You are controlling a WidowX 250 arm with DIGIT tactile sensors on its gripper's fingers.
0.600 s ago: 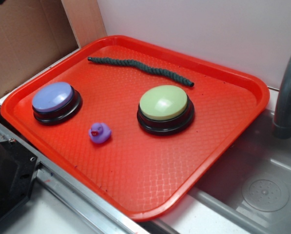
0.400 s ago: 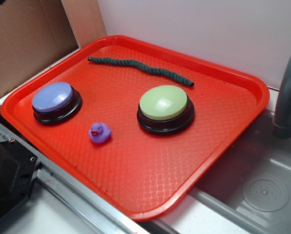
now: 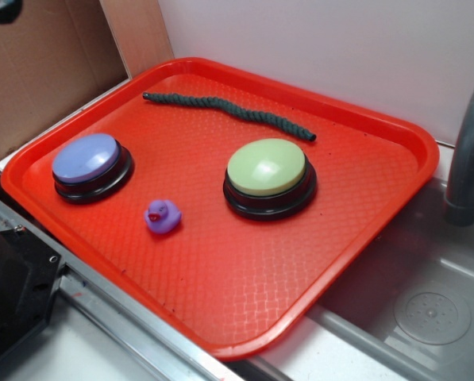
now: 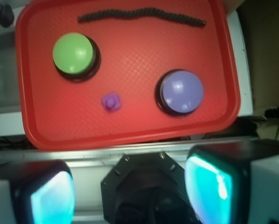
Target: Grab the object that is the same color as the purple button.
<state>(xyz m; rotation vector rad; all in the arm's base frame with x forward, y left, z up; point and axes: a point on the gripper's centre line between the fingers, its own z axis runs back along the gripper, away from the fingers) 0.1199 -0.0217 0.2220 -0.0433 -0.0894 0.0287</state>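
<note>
The object, a tiny purple duck [image 3: 163, 216] with a red-orange beak, sits on the red tray [image 3: 244, 294] between the two buttons, toward the tray's front. The wrist view shows the duck [image 4: 111, 102] from above, small and far below. Left of the duck stands the purple button [image 3: 90, 163], a lavender dome on a black base, which the wrist view shows at the right [image 4: 181, 91]. My gripper [image 4: 130, 191] is open, its two cyan pads far apart and nothing between them. It hangs high over the black robot base [image 4: 144, 186], short of the tray's edge [image 4: 130, 135].
A light-green domed button [image 3: 268, 173] stands right of the duck. A dark rope [image 3: 229, 113] lies along the tray's back. A metal sink [image 3: 427, 309] and a grey faucet [image 3: 467, 151] are at the right. Cardboard [image 3: 38, 71] rises at the back left.
A dark part of the arm shows a little more at the top left corner of the exterior view. Nothing on the tray has moved.
</note>
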